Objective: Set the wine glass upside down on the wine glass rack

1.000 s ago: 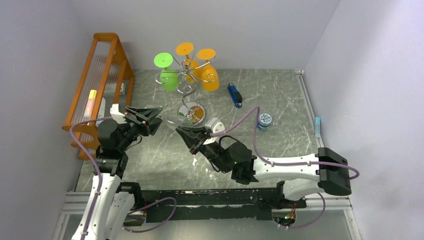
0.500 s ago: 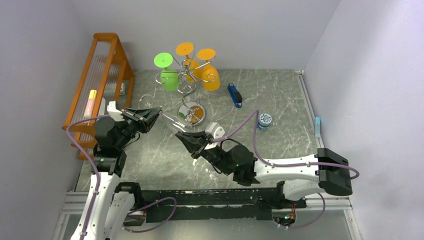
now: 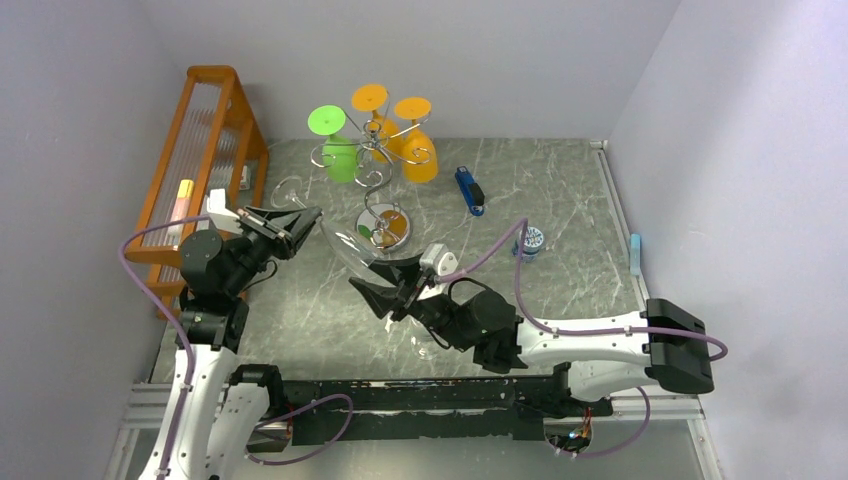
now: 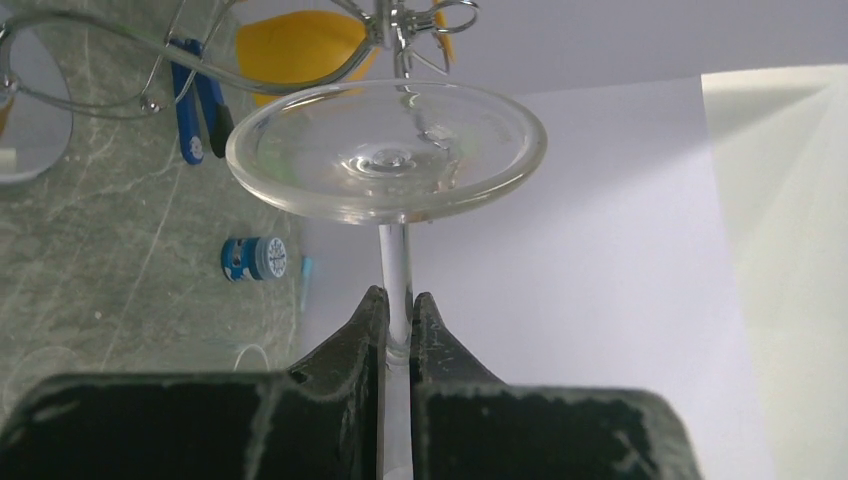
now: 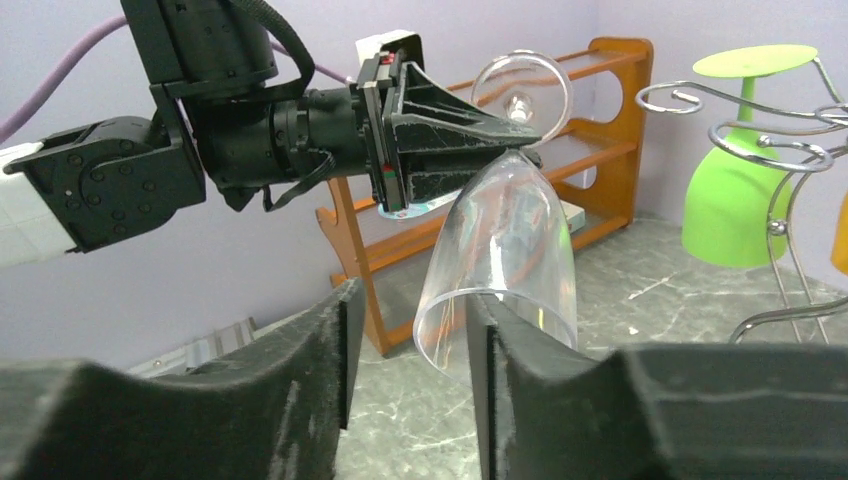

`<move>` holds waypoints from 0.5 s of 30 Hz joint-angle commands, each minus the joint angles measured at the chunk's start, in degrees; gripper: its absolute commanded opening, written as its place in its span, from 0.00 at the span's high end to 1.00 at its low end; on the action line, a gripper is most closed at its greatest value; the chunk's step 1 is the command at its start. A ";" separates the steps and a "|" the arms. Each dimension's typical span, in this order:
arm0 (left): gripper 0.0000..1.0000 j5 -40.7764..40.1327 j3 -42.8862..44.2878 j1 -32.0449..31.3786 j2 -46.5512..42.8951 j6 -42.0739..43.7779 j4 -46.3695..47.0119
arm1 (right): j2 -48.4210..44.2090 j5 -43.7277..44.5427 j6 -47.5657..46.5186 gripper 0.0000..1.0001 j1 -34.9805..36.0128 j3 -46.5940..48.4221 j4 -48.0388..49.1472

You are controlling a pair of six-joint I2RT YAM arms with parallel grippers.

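Observation:
The clear wine glass (image 3: 350, 246) hangs tilted in the air above the table, foot (image 4: 385, 150) up and to the left, bowl (image 5: 510, 230) opening downward. My left gripper (image 4: 398, 300) is shut on its thin stem just above the bowl. My right gripper (image 5: 412, 300) stands open at the bowl's rim. The rim's near wall lies between its two fingers, and I cannot tell whether they touch it. The chrome wine glass rack (image 3: 375, 160) stands behind, and its curled hooks (image 4: 400, 15) show just beyond the foot.
A green glass (image 3: 338, 155) and two orange glasses (image 3: 420, 155) hang upside down on the rack. An orange wooden shelf (image 3: 200, 150) lines the left wall. A blue stapler-like tool (image 3: 469, 190) and a small blue tin (image 3: 528, 242) lie to the right.
My left gripper closed on the stem, then my right gripper opened and let go of the bowl. The glass has shifted slightly up with the left arm.

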 commanded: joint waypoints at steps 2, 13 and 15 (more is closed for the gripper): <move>0.95 1.99 4.56 0.04 1.84 10.48 -0.29 | -4.59 1.42 3.63 0.48 0.35 -1.68 -0.67; 0.95 3.42 14.26 0.04 5.44 39.14 -5.53 | -12.27 6.11 5.49 0.28 -0.98 2.35 -22.30; 0.95 4.17 15.32 0.04 5.60 44.33 -6.24 | -12.15 4.78 7.61 0.26 -2.78 6.67 -28.55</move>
